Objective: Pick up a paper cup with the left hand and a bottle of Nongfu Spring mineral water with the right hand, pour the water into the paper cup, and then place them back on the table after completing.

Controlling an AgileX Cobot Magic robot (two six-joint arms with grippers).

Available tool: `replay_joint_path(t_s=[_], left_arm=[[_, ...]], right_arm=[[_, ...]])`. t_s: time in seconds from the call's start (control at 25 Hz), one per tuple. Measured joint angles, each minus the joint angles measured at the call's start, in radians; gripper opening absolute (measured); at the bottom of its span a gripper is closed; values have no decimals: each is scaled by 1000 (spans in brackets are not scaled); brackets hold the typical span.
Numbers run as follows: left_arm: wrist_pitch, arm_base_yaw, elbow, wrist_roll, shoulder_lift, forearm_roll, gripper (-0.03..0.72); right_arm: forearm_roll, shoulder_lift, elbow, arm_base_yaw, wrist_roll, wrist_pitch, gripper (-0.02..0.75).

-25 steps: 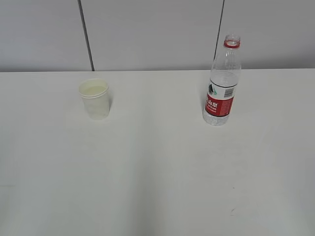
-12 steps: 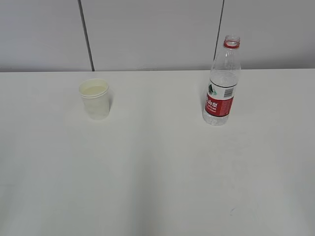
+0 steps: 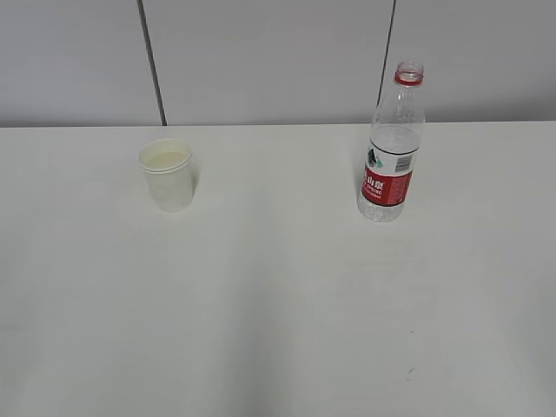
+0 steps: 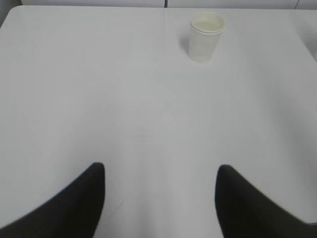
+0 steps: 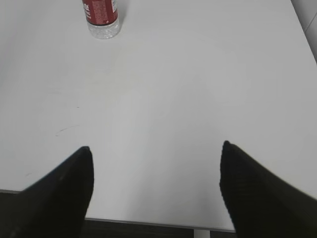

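Note:
A white paper cup point(image 3: 167, 174) stands upright on the white table point(image 3: 278, 304) at the left; it also shows in the left wrist view point(image 4: 206, 36), far ahead of my left gripper point(image 4: 161, 171), which is open and empty. A clear uncapped bottle point(image 3: 393, 143) with a red label stands upright at the right; its base shows in the right wrist view point(image 5: 101, 18). My right gripper point(image 5: 156, 148) is open and empty near the table's front edge, far from the bottle. Neither arm shows in the exterior view. I cannot make out the water.
A grey panelled wall point(image 3: 261, 61) runs behind the table. The table's front edge point(image 5: 148, 223) lies just under my right gripper, and its right edge point(image 5: 304, 34) shows in the right wrist view.

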Motion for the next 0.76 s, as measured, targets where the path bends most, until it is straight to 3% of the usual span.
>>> replay_joint_path(t_s=[0.76], left_arm=[[0,14,0,0,0,0,438]], right_arm=[[-1,0,0,0,0,-1,587]])
